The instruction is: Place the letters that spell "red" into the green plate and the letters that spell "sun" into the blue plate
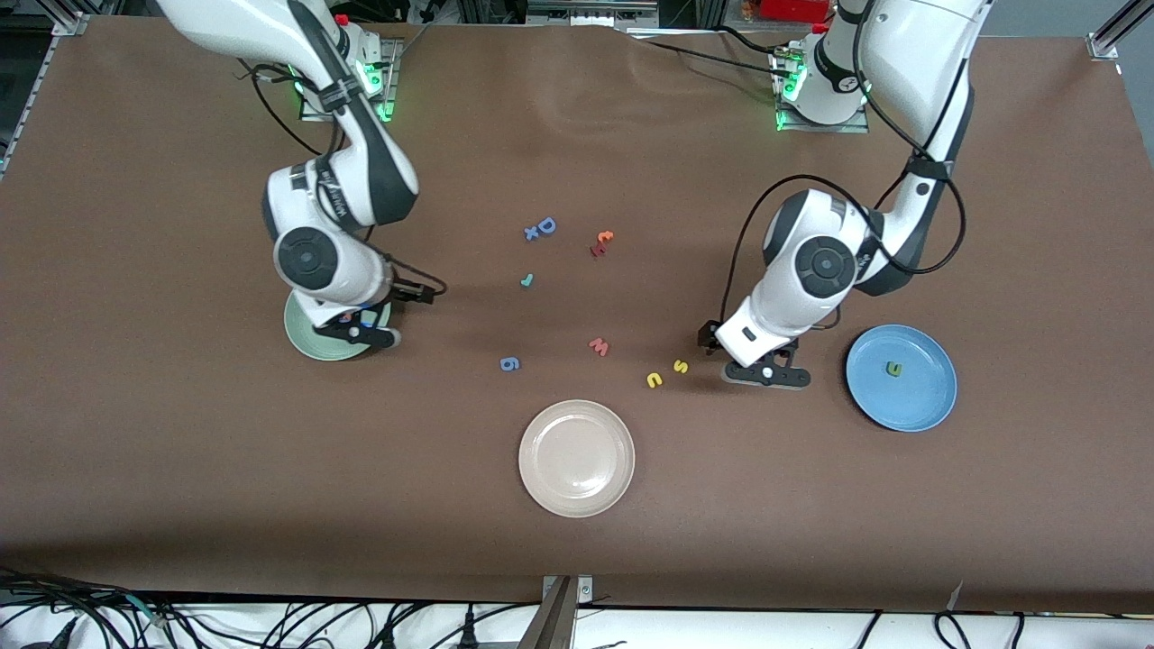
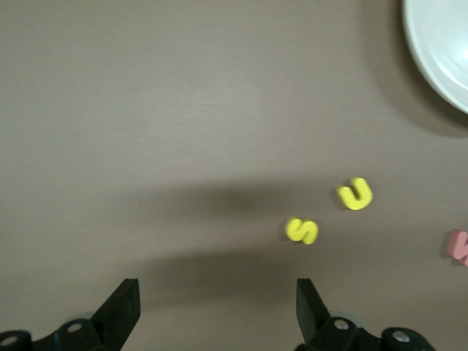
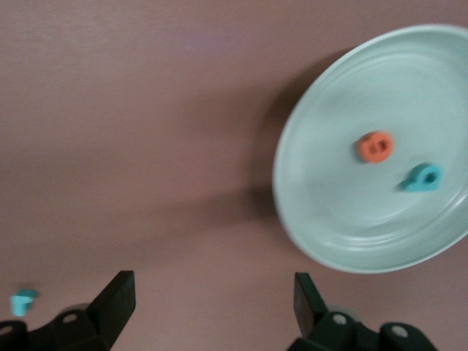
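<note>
The green plate (image 1: 302, 335) (image 3: 344, 219) holds an orange "e" (image 3: 375, 146) and a teal "d" (image 3: 423, 178). My right gripper (image 1: 361, 332) (image 3: 212, 307) hovers open and empty over that plate's edge. The teal "r" (image 1: 527, 280) (image 3: 22, 300) lies on the table near the middle. The blue plate (image 1: 911, 401) holds the green "n" (image 1: 893, 368). The yellow "s" (image 1: 681, 366) (image 2: 302, 230) and yellow "u" (image 1: 654, 380) (image 2: 355, 194) lie on the table. My left gripper (image 1: 766, 371) (image 2: 217, 311) hangs open and empty over bare table between the "s" and the blue plate.
A cream plate (image 1: 577, 458) (image 2: 446, 44) sits nearest the front camera. A red "w" (image 1: 599, 346) (image 2: 458, 246) and a blue "g" (image 1: 509, 363) lie near the middle. A blue "D" (image 1: 546, 225), a blue "x" (image 1: 531, 233) and orange-red letters (image 1: 601, 243) lie farther back.
</note>
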Robot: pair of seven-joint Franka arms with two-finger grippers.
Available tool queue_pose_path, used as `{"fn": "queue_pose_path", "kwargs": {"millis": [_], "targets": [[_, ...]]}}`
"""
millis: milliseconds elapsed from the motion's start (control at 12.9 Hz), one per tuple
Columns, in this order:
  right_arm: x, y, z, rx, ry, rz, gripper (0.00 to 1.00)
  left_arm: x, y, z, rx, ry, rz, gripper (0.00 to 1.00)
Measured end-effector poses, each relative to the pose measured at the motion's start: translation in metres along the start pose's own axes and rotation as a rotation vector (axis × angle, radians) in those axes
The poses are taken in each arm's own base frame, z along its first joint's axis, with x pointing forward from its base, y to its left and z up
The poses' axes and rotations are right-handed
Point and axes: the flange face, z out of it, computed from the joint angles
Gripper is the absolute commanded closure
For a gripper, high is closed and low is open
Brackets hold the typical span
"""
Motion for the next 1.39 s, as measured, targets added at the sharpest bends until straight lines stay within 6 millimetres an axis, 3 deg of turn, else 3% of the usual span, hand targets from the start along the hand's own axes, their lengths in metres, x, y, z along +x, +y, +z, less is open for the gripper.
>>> {"fn": "queue_pose_path", "kwargs": {"millis": [155, 309, 541, 850, 1391], "targets": [[-0.026, -0.046, 0.01, 0.022, 0.048, 0.085, 0.12, 0.002, 0.019, 0.015, 0.0, -0.009, 0.026, 0.07], [-0.051, -0.085, 0.032, 0.042, 0.084, 0.151, 0.12, 0.005, 0.034, 0.032, -0.005, 0.002, 0.047, 0.08], [-0.081, -0.128, 0.069, 0.075, 0.121, 0.227, 0.12, 0.011, 0.04, 0.047, -0.011, 0.022, 0.053, 0.08], [-0.1, -0.15, 0.092, 0.102, 0.141, 0.277, 0.18, 0.007, 0.041, 0.068, -0.003, -0.003, 0.056, 0.08], [-0.113, -0.159, 0.105, 0.086, 0.137, 0.259, 0.57, 0.0, 0.048, 0.092, -0.001, -0.012, 0.068, 0.15]]}}
